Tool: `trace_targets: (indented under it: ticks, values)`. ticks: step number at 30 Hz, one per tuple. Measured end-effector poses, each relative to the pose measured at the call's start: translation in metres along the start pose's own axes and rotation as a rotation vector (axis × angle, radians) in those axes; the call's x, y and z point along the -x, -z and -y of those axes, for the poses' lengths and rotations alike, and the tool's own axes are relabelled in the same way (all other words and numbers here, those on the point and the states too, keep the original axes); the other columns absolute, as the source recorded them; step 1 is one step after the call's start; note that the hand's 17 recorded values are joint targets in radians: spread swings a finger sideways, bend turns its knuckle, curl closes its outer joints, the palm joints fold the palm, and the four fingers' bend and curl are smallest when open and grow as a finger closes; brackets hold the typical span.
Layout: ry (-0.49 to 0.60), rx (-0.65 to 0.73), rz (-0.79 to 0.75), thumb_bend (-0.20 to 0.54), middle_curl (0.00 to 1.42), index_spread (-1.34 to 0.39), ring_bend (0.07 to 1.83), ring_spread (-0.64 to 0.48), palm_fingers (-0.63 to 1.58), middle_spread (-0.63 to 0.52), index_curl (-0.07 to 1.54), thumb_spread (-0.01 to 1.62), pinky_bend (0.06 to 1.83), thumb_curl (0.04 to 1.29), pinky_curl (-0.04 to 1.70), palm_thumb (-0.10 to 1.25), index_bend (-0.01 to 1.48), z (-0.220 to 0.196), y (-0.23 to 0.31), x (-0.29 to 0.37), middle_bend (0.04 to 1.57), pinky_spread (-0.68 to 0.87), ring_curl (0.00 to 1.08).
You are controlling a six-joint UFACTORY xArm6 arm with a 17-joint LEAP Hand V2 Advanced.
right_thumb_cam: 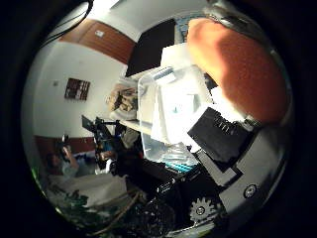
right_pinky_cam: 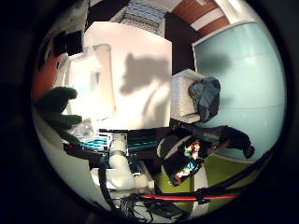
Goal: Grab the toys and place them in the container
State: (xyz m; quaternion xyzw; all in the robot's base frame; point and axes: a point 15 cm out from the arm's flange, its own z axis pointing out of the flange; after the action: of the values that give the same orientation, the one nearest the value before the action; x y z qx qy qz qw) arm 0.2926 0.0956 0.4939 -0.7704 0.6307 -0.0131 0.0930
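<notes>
Toy: an orange toy point(right_thumb_cam: 237, 69) fills much of the thumb-side view, pressed close against the palm, above the container.
Container: a clear plastic container point(right_thumb_cam: 168, 114) sits on the white table point(right_pinky_cam: 140, 70); what lies inside cannot be made out.
Hand: the hand point(right_thumb_cam: 223, 134) has black and white fingers curled round the orange toy, grasping it.
Beside: something dark green point(right_pinky_cam: 58, 109) juts in near the container.

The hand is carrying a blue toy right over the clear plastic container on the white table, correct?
Not quite: the toy close to the palm is orange, not blue, as the thumb side palm view shows. The rest holds: it sits right above the clear plastic container, which stands on the white table.
</notes>
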Motion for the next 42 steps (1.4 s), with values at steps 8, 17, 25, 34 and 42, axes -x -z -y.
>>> trace_targets:
  ticks: [8,17,25,34,42]
  values:
    - [0.069,0.057,0.019,-0.025,1.08,-0.3,1.2,-0.34,0.89,-0.3,0.86,0.55,0.97,0.82,0.89,0.99,1.0,0.001,-0.021,0.051,1.06,-0.48,0.8]
    - [0.119,0.093,0.016,-0.032,0.97,-0.35,1.22,-0.34,0.7,-0.29,0.76,0.9,1.0,0.71,0.86,0.79,0.51,0.0,-0.035,0.063,0.95,-0.55,0.76]
    - [0.146,0.11,0.017,-0.026,0.61,-0.47,0.82,-0.06,0.03,-0.09,0.48,1.16,0.87,0.44,0.76,0.61,0.18,-0.005,-0.046,0.063,0.33,-0.14,0.52]
    - [0.183,0.089,0.022,-0.02,0.41,-0.47,0.69,0.19,-0.01,0.06,0.28,1.15,0.87,0.35,0.62,0.6,0.14,-0.009,-0.039,0.061,0.22,0.4,0.35]
    - [0.132,0.08,0.013,-0.019,0.36,-0.46,0.67,0.18,0.04,0.06,0.26,1.14,0.83,0.33,0.51,0.61,0.16,-0.016,-0.036,0.031,0.21,0.44,0.29]
